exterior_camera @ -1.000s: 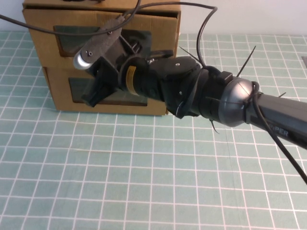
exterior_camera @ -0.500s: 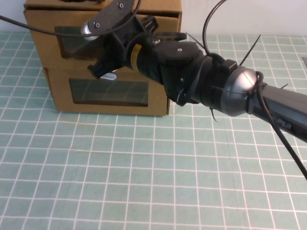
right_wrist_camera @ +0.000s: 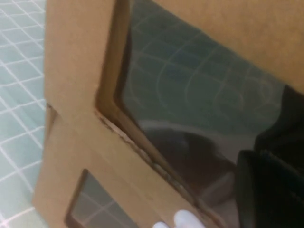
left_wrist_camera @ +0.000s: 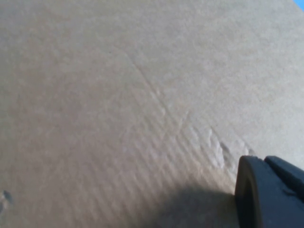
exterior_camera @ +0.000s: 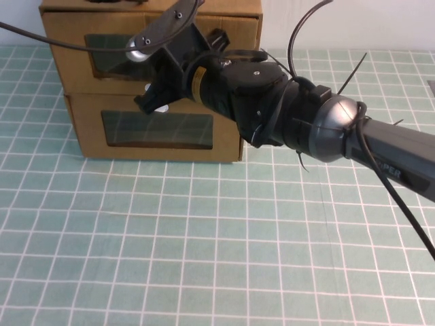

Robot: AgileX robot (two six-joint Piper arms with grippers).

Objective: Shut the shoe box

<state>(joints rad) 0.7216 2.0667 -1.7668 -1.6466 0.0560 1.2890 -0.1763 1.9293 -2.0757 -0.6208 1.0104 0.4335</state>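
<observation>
The shoe box (exterior_camera: pixel 228 30) is the upper of two stacked brown cardboard boxes at the back left. It has a clear front window and a small white tab (exterior_camera: pixel 161 107) below that window. My right gripper (exterior_camera: pixel 151 102) is shut and empty, with its tips against the shoe box front at the window's lower edge, next to the tab. The right wrist view shows the window (right_wrist_camera: pixel 199 95), the tab (right_wrist_camera: pixel 183 219) and one dark finger (right_wrist_camera: pixel 266 190). My left gripper (left_wrist_camera: pixel 249 194) shows only in the left wrist view, close against plain cardboard (left_wrist_camera: pixel 118 95).
The twin cardboard box (exterior_camera: pixel 88 136) sits under the shoe box, its window facing me. A green gridded mat (exterior_camera: pixel 170 244) covers the table in front. My right arm (exterior_camera: pixel 326 132) and its cables reach in from the right.
My right gripper rose from the lower box's window to the shoe box front. The shoe box front has shifted back and to the right, and now overhangs the lower box less.
</observation>
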